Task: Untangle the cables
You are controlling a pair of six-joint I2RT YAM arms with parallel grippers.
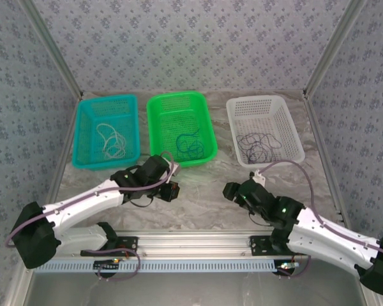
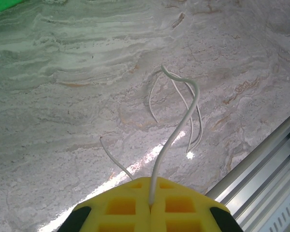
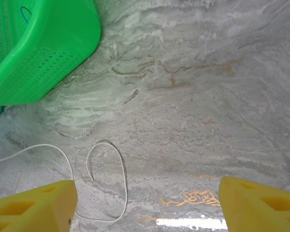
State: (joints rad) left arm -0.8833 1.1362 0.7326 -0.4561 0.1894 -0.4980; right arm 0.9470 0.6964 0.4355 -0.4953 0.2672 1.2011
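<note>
Left pincer (image 2: 151, 188): clenched on a whitish cable (image 2: 196, 92). The cable leaves the seam between my yellow pads, arcs up and over, and drops in loose strands onto the marble tabletop (image 2: 63, 96).

Right pincer (image 3: 147, 193): released, fingers wide apart, low over the marble near the green basket (image 3: 38, 53). A thin white strand (image 3: 126, 191) with one open loop lies beside the finger at the picture's left. I cannot tell whether they touch. I judge it to be part of the same cable.

Other holdings, seen from above:
- Teal basket (image 1: 83, 137): a whitish coil (image 1: 110, 140).
- Green basket: a blue cable (image 1: 190, 143).
- White basket (image 1: 255, 99): a dark cable (image 1: 258, 148).

Each colour sits apart, so I judge the sorting nearly done, with the gripped cable the last piece out on the table.

Handling note, step in hand:
- Keep the pads tight, since a wire this thin can slide out through the seam.
- Raise slowly, so the loops draw open instead of cinching into a knot.
- Pin or pinch the loose loop with the right pincer if it drags.
- Carry the trailing end high over the green basket's rim to avoid a snag, probably towards the teal basket.

Marks and writing: no brand, label or legible text on the pads, baskets or tabletop. The wall covering (image 1: 179, 44) carries a small repeating floral print and no lettering.
</note>
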